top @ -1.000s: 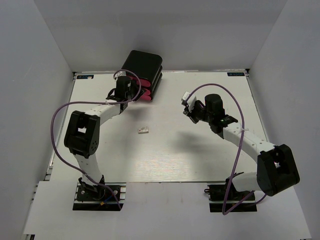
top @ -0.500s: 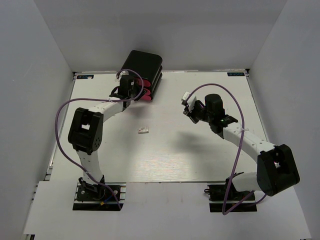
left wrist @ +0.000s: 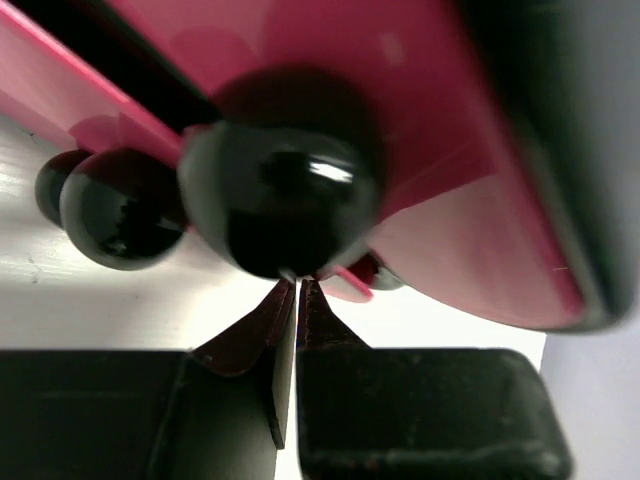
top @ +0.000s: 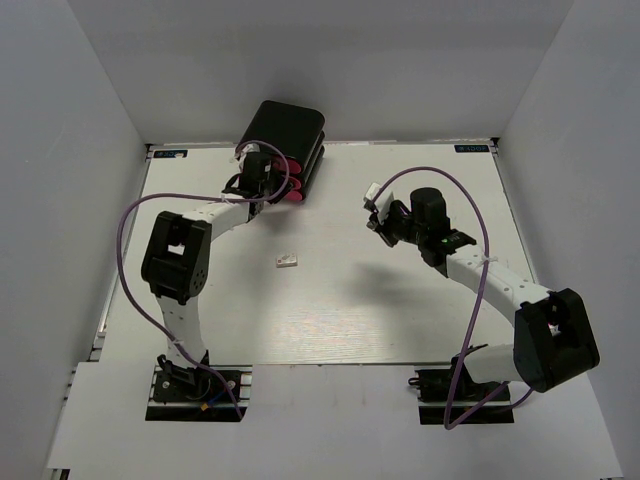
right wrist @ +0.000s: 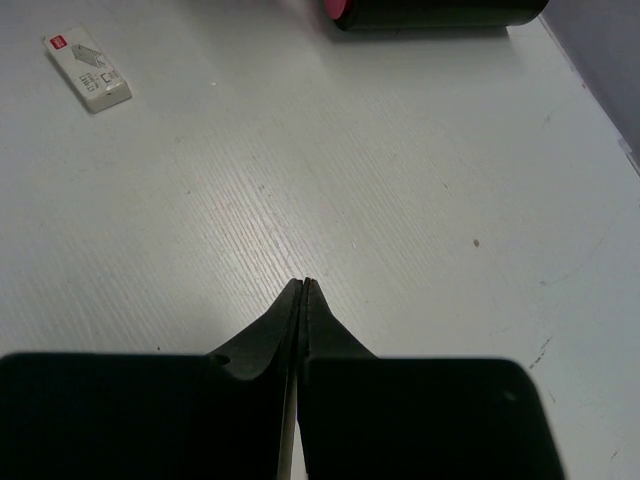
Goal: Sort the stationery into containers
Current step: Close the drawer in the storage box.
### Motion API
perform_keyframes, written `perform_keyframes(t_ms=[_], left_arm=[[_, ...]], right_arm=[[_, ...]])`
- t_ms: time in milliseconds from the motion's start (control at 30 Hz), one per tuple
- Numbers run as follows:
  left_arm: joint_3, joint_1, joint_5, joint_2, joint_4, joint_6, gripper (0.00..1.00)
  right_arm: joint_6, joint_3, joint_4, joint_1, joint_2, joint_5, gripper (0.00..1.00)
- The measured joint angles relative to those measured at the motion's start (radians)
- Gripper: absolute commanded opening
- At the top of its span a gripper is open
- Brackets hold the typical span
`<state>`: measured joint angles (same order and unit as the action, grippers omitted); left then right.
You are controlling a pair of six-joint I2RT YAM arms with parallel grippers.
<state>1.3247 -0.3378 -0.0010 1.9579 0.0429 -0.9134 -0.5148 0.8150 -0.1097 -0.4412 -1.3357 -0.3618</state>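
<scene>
The black box (top: 288, 128) lies at the back of the table with its pink-red drawers (top: 300, 186) facing the front. My left gripper (top: 270, 184) is shut, and in the left wrist view its tips (left wrist: 297, 283) touch the underside of one round black knob (left wrist: 285, 195) on a pink drawer front (left wrist: 450, 170). A second knob (left wrist: 125, 205) sits to the left. The white eraser (top: 287, 262) lies mid-table and also shows in the right wrist view (right wrist: 88, 70). My right gripper (top: 373, 222) is shut and empty above bare table (right wrist: 305, 283). No markers or pen are in view.
White walls enclose the table on three sides. The box's end (right wrist: 430, 12) shows at the top of the right wrist view. A purple cable loops off each arm.
My left gripper has moved down and is at a knob. The right arm and the eraser have not moved.
</scene>
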Motion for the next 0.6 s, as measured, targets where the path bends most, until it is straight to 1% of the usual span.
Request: perform_keyframes(t_ms=[267,600], left_arm=[[0.0,-0.009,-0.018,0.021,0.034,-0.037,0.2],[-0.004,-0.01,-0.019,0.021,0.097,-0.079,0.2]], right_arm=[[0.0,0.0,0.0,0.005,0.0,0.0,0.0],[0.0,0.0,0.0,0.009,0.0,0.0,0.0]])
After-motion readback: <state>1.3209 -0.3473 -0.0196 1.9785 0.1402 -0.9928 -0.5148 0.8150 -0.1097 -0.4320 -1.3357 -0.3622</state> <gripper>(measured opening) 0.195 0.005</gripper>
